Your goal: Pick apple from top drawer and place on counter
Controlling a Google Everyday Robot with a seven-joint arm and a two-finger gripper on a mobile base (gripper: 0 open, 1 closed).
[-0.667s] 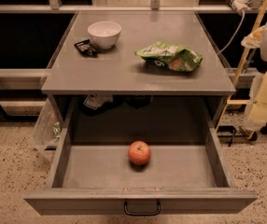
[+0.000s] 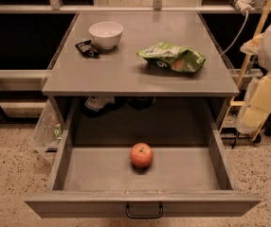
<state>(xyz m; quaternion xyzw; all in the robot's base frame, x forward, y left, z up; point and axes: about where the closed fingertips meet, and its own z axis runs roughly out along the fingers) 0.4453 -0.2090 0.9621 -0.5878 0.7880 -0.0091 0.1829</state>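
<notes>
The apple, small and red-orange, lies in the middle of the open top drawer. The drawer is pulled out towards me, and its dark handle is at the bottom of the view. The grey counter is above and behind the drawer. Cream and white parts of my arm show at the right edge, beside the cabinet and well away from the apple. My gripper is in view.
On the counter stand a white bowl at the back left, a small dark packet beside it, and a green chip bag at the right. A plastic bag hangs left of the cabinet. The floor is speckled.
</notes>
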